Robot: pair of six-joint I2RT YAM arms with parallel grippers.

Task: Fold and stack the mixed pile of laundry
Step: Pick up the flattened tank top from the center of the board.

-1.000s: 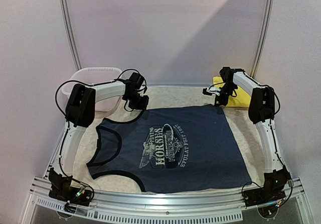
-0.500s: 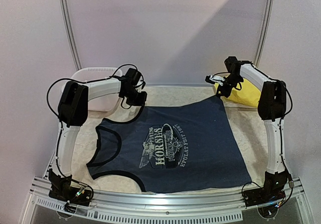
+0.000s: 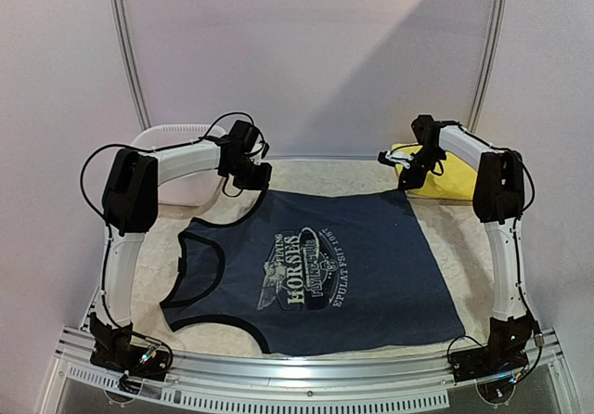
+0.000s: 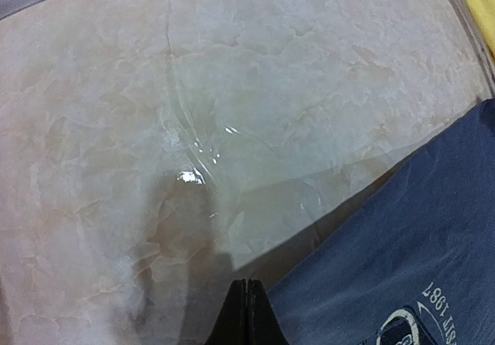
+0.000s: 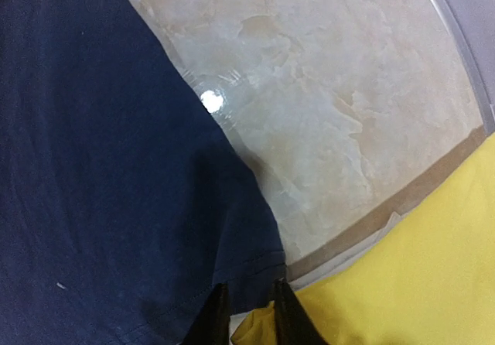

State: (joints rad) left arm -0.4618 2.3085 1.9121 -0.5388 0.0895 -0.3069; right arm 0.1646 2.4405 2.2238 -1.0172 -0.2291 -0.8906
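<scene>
The tank top [image 3: 362,284] lay flat mid-table [image 3: 469,247]. It was navy with darker trim and a white horse print, straps left, hem right. A yellow garment [image 3: 438,180] sat bunched at the far right corner. Left gripper [image 4: 246,314] was pinched shut on the tank top's edge. Right gripper [image 5: 246,314] was parted a little over the hem corner.

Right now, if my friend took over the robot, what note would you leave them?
Left gripper: shut on the far-left corner of the navy tank top.
Right gripper: jaws slightly apart around its far-right corner.
The top lies spread flat, print up; yellow garment sits far right, beside that corner.
Done: top spread out.
Left: fold it, stack the laundry.
</scene>
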